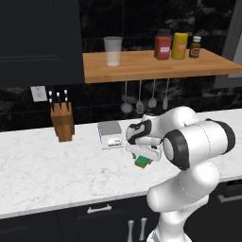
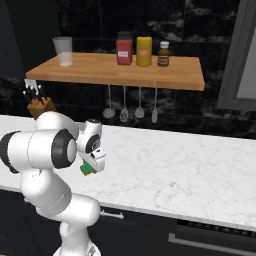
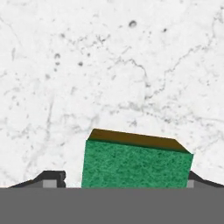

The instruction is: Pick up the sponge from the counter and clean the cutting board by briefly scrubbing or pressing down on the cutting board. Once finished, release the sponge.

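Tool point(image 3: 124, 186) is sitting low over the white marble tabletop point(image 1: 47, 175), near its front edge, its tips bracketing the sponge point(image 3: 135, 164) on either side. Whether they are pinching it yet, I cannot tell. The sponge's short side is spanning tip to tip.

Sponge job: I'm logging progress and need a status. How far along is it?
Done: the arm has reached the sponge, which lies on the counter between the fingers of the gripper. In hand: the grasp; whether the jaws already clamp it I cannot tell. Left: lifting it, carrying it to the cutting board, pressing or scrubbing, then releasing.
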